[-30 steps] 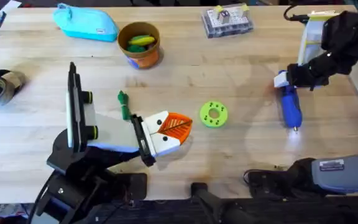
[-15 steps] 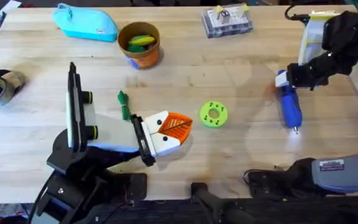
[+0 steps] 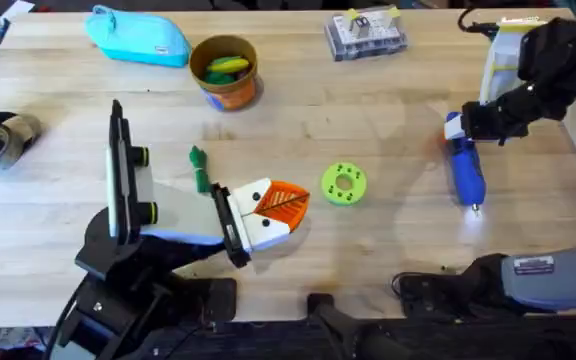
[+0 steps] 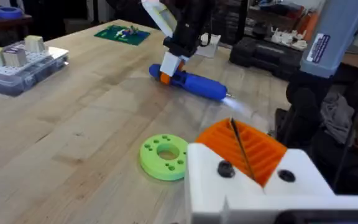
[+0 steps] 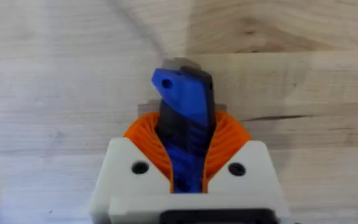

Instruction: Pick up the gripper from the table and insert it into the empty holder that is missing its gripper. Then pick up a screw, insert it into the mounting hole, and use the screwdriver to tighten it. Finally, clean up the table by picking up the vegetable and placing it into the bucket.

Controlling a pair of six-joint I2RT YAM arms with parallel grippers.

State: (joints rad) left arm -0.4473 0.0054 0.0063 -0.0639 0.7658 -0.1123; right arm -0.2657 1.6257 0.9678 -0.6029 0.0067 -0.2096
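**Progress check: finger looks in, driver in hand, cleanup not done**

Looks like step 1 is done: seeing the gripper (image 3: 286,204) seated in the holder (image 3: 253,226), pointed tip aimed away from the white arm, toward the lime disc (image 3: 344,184) just beside it. Can't confirm the screw tho. Spotted two dark dots on the white block from the left wrist cam, but no telling whether those are screw heads or bare holes. Guessing the screw + tightening part is where things stand, prob w/ more screws in the clear parts box (image 3: 366,33) at the far edge.

Found the screwdriver (image 3: 465,170) over on the right side of the table, well apart from the holder. Runs far-to-near along its long axis, nearly straight w/ a slight lean, bit tip pointing at the near edge, butt end at the far end. Has the right gripper (image 3: 471,124) clamped on that butt end, orange pads (image 5: 146,140) squeezing the blue body from both sides. Can't say if it's resting on the wood or lifted a hair.

Left gripper (image 4: 244,149): closed.

Left to do for sure: the vegetable (image 3: 199,168), lying on the table beside the holder, not yet in the bucket (image 3: 230,95) up at the far side.
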